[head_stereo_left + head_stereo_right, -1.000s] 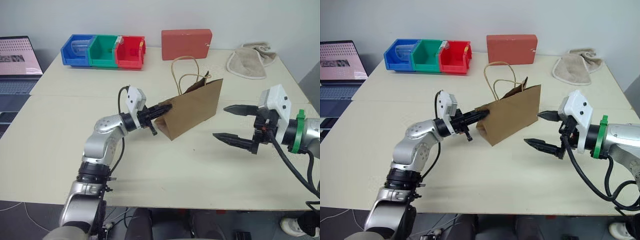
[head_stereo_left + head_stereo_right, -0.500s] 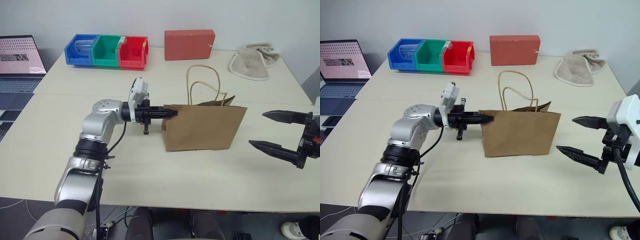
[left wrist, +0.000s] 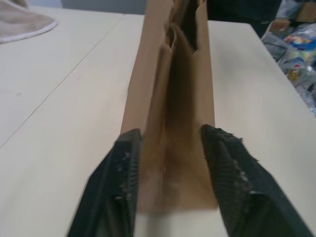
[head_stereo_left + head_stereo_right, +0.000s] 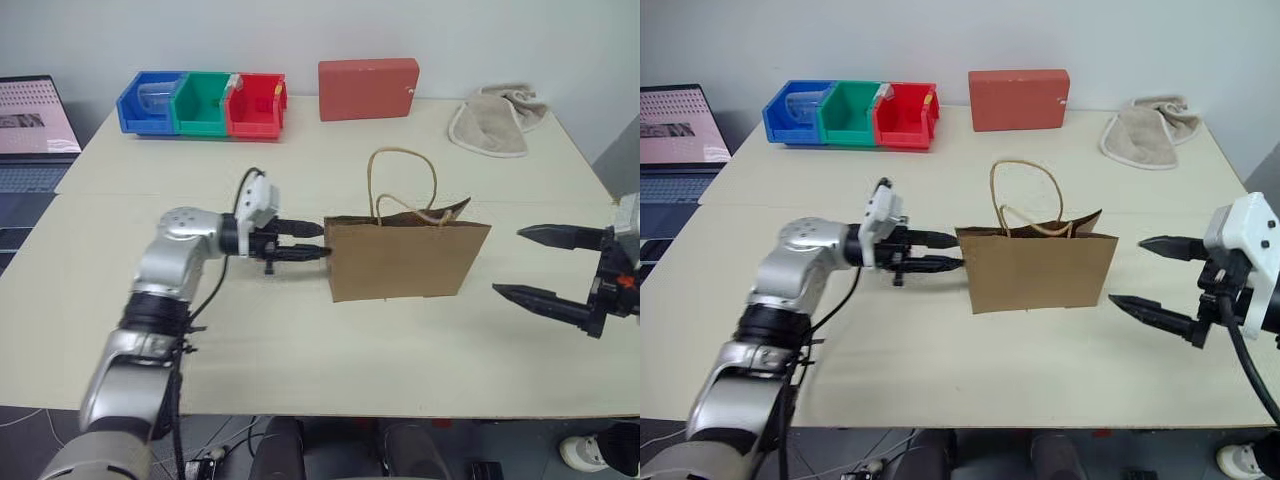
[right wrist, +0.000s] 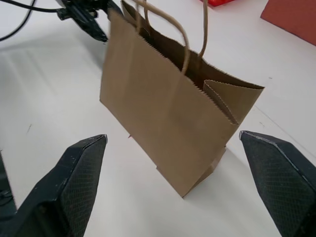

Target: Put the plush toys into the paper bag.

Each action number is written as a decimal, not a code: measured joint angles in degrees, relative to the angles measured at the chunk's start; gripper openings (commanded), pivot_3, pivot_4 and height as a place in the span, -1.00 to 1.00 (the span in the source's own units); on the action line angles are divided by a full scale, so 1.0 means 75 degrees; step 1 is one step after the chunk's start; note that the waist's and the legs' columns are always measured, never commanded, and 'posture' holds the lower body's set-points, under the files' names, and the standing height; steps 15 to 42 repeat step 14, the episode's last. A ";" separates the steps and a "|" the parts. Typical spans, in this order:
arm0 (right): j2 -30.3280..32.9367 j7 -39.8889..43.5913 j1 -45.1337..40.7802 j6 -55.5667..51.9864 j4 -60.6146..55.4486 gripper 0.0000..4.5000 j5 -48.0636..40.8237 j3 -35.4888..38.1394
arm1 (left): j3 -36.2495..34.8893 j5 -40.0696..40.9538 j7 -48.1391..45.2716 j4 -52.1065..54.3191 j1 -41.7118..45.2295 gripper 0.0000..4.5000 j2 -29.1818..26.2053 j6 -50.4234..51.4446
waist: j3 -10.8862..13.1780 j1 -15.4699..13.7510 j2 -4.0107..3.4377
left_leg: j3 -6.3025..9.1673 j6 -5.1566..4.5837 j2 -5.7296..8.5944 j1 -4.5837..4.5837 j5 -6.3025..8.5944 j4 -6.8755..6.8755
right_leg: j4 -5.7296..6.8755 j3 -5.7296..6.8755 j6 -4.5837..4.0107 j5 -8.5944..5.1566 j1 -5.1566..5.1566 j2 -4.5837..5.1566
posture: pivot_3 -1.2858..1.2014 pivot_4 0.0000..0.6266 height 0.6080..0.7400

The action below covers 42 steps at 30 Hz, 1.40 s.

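A brown paper bag is being left standing upright near the middle of the pale table, its cord handles arching above its open mouth. The bag's long axis is running across the table, from the robot's left to its right, with its broad face turned toward the robot and its narrow end facing the left tool. That tool is being held level at the bag's narrow end, its two black fingers parted on either side of the paper edge; in the left wrist view the fingers are seen flanking the bag's end without visibly pinching it. The right tool is being held well off the bag's other end, its fingers spread wide and nothing between them.

No plush toy is seen on the table, so the toys are judged to be inside the bag already, though its interior cannot be seen. The step in hand is judged to be the letting go of the standing bag. The next move is thought to call for the left tool being drawn straight back from the paper without tipping the light bag. A red box, coloured bins and a beige cloth are lying along the far edge.
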State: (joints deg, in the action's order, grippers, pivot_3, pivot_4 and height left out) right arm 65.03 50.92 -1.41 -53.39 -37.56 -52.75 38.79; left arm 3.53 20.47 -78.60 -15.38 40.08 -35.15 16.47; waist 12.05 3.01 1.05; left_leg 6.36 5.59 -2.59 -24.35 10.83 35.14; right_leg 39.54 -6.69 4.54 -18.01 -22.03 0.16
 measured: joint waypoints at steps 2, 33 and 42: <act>0.0323 0.0330 -0.0058 0.0233 0.0367 1.00 0.0224 -0.0173 | -0.0311 0.0115 0.0142 0.0658 -0.0514 0.69 -0.0613 0.0381 | 0.0000 0.0020 -0.0001 | -0.0006 0.0000 -0.0001 0.0001 0.0000 -0.0001 | -0.0003 -0.0005 0.0000 0.0000 -0.0001 0.0001 | 0.03 -0.52 1.00; 0.1814 0.2867 -0.1058 0.2585 0.3617 1.00 0.2097 -0.1296 | -0.2663 0.0057 0.1234 0.3166 -0.3512 0.97 -0.3218 0.1745 | 0.0002 -0.0021 -0.0003 | -0.0042 -0.0001 -0.0009 0.0031 0.0001 -0.0013 | -0.0014 -0.0020 -0.0011 -0.0011 0.0003 0.0009 | 0.03 -0.52 1.00; 0.1814 0.2867 -0.1058 0.2585 0.3617 1.00 0.2097 -0.1296 | -0.2663 0.0057 0.1234 0.3166 -0.3512 0.97 -0.3218 0.1745 | 0.0002 -0.0021 -0.0003 | -0.0042 -0.0001 -0.0009 0.0031 0.0001 -0.0013 | -0.0014 -0.0020 -0.0011 -0.0011 0.0003 0.0009 | 0.03 -0.52 1.00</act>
